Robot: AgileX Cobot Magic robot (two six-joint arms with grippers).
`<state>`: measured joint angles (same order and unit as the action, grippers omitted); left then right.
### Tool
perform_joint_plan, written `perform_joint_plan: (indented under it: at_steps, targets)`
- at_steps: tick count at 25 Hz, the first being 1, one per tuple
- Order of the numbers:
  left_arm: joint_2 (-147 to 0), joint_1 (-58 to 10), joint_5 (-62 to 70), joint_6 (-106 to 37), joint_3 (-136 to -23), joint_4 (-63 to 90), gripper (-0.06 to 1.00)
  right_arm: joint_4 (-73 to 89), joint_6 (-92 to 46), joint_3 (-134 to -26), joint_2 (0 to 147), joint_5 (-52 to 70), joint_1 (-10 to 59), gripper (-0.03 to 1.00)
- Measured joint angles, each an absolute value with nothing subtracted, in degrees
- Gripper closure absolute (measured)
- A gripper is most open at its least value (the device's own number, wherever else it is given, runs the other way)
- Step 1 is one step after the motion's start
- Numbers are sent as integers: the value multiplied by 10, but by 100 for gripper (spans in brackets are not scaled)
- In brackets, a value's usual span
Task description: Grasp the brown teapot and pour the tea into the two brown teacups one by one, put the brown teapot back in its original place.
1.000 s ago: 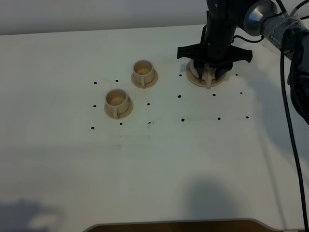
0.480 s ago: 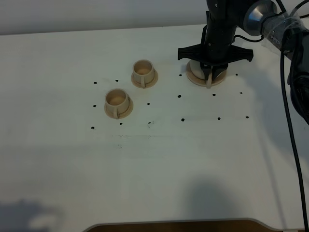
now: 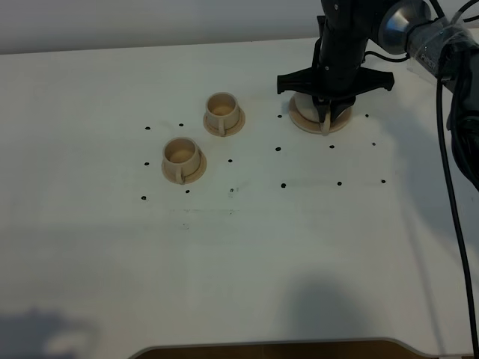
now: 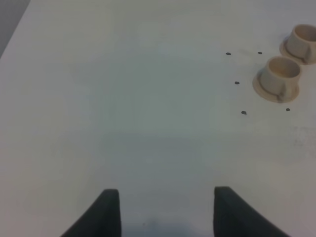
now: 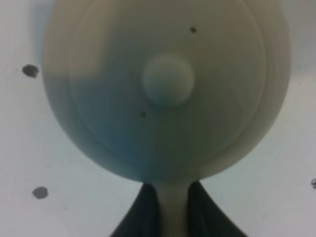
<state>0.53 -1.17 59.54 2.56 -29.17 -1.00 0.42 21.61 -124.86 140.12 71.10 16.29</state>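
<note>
The brown teapot (image 3: 301, 105) sits on its wide round saucer (image 3: 297, 122) at the back right, mostly hidden under my right arm. My right gripper (image 3: 325, 120) is shut on the teapot's loop handle (image 5: 173, 210), which shows between the two dark fingers (image 5: 144, 207) below the knobbed lid (image 5: 168, 81). The two brown teacups (image 3: 222, 109) (image 3: 181, 155) stand on small saucers to the left of the teapot, handles toward the front. They also appear in the left wrist view (image 4: 280, 74) (image 4: 303, 39). My left gripper (image 4: 165, 212) hangs open over bare table, well away from the cups.
The white table (image 3: 239, 247) carries small black dot marks (image 3: 283, 185). A black cable (image 3: 449, 187) hangs along the right side. A dark cut-out (image 3: 277, 350) marks the table's front edge. The table's left edge (image 4: 12, 37) shows in the left wrist view.
My right gripper's fingers have closed from wide open around the teapot handle to shut on it. The teapot, cups and left gripper have not moved.
</note>
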Motion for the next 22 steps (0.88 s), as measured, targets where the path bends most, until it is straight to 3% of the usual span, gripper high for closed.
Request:
perform_joint_plan:
  at_steps: [22]
  targets:
    - [5,-12,595,26,-292,-10,48,-25,204,-1249,1383,705,168,85]
